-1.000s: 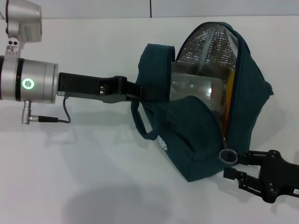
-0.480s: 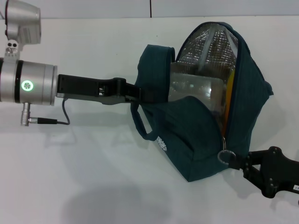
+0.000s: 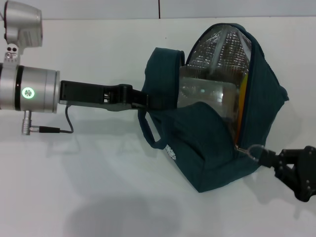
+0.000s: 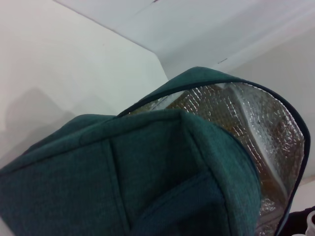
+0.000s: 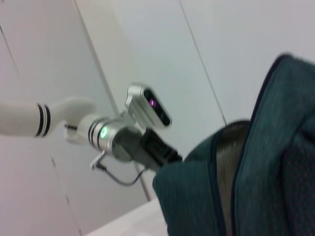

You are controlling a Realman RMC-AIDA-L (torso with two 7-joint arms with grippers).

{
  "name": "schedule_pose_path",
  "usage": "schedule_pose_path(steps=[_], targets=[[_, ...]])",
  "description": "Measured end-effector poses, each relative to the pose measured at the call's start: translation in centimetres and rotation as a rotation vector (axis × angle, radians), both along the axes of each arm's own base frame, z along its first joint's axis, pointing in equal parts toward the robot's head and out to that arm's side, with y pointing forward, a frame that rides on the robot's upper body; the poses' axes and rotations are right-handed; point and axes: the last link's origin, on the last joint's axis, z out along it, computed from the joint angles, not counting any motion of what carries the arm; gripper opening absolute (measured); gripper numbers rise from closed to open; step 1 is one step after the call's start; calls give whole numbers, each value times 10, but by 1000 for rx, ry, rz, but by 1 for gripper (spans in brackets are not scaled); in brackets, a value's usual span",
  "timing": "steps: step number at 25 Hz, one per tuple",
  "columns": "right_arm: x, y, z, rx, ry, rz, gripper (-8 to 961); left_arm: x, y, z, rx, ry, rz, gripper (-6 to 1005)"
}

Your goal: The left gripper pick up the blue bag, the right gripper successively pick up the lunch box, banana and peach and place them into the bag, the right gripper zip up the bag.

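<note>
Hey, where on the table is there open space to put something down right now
Bare table lies in front of the left gripper and the blue bag, and more behind that arm toward the wall. It is crowded at the bag's front corner, where the right gripper is shut on the zip-pull.

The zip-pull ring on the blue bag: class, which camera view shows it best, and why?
The head view. There the zip-pull ring shows at the low end of the blue bag's zip, beside the right gripper. Neither wrist view shows the ring.
</note>
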Motion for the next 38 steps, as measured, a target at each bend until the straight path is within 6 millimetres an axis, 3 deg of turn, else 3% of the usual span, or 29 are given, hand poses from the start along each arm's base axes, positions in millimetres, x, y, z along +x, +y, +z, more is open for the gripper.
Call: schedule_pose_path(steps=[16, 21, 24, 33, 38], targets=[[-19, 9, 7, 38, 104, 54, 7, -1, -7, -5, 86, -34, -119, 49], [-19, 10, 7, 39, 104, 54, 8, 0, -8, 2, 133, -96, -124, 176], [-20, 10, 8, 43, 110, 57, 9, 0, -8, 7, 135, -126, -100, 380], [-25, 13, 14, 83, 151, 75, 11, 0, -18, 23, 230, -235, -190, 509], [-35, 26, 19, 130, 180, 95, 12, -5, -30, 21, 298, -276, -235, 535]])
